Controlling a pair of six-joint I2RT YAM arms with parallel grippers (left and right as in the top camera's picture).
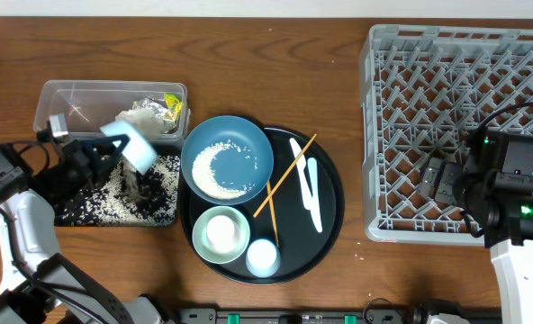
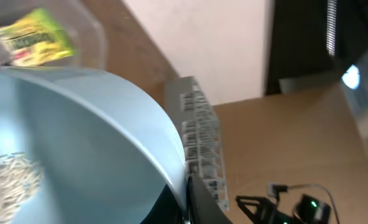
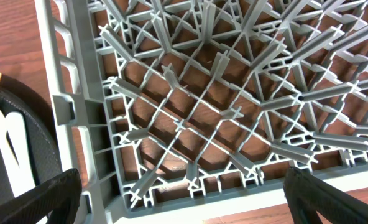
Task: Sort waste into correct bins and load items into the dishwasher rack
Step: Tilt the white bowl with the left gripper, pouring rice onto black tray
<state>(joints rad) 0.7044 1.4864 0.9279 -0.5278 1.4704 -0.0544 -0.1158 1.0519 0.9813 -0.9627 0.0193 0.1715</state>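
Left pincer [image 1: 113, 155]: clamped on tilted dish [image 1: 131, 144], above rice tray [image 1: 167, 193], 9 o'clock of bowl [image 1: 239, 130].
Right pincer [image 1: 440, 180]: apart, over rack [image 1: 402, 54].

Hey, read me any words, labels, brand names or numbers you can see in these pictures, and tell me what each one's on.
Snack wrapper in the clear tub: printed lettering on yellow-green, too blurred to read in the left wrist view, too small overhead.
Pale dish, grey rack, blue bowl, round black tray: no text visible.
Nothing else readable.
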